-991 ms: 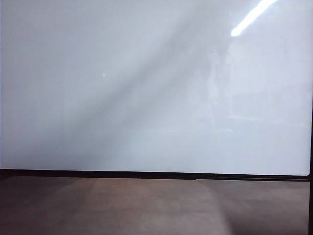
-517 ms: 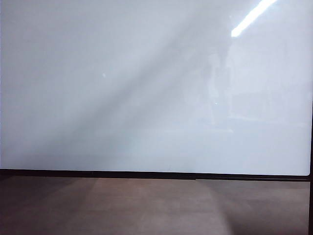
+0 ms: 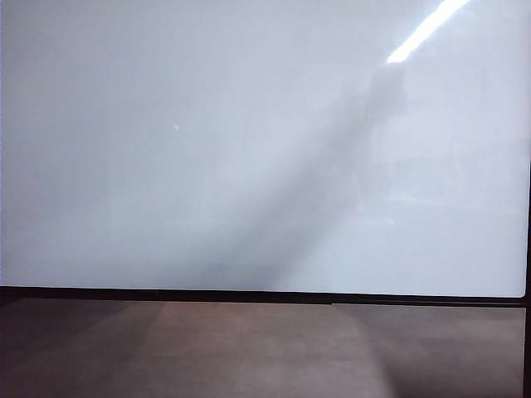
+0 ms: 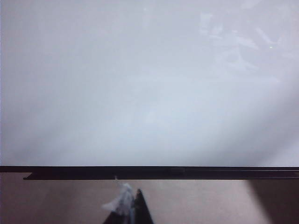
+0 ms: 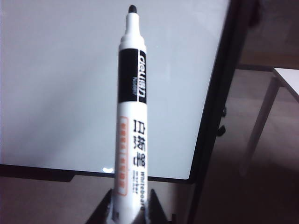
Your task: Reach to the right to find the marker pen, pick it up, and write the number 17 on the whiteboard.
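Observation:
The whiteboard [image 3: 207,149] fills most of the exterior view, blank, with a thin black frame [image 3: 249,295] along its near edge. Neither arm shows in that view. In the right wrist view my right gripper [image 5: 131,211] is shut on the marker pen [image 5: 132,116], a white barrel with a black band. Its uncapped black tip [image 5: 132,8] points out over the whiteboard [image 5: 56,84], near the board's right edge. In the left wrist view my left gripper [image 4: 131,205] sits shut over the brown-grey surface just short of the whiteboard [image 4: 140,84]. A whitish scrap [image 4: 121,201] clings to its tip.
A brown-grey surface [image 3: 249,348] runs along the near side of the board. Past the board's right frame [image 5: 219,93] stands a pale table [image 5: 287,77] with a slanting leg [image 5: 261,126] over a dark floor. A ceiling light strip [image 3: 427,29] mirrors in the board.
The grey diagonal shadow on the board has swung from the middle toward the right and grown darker at its upper end. No arm has come into the exterior view.

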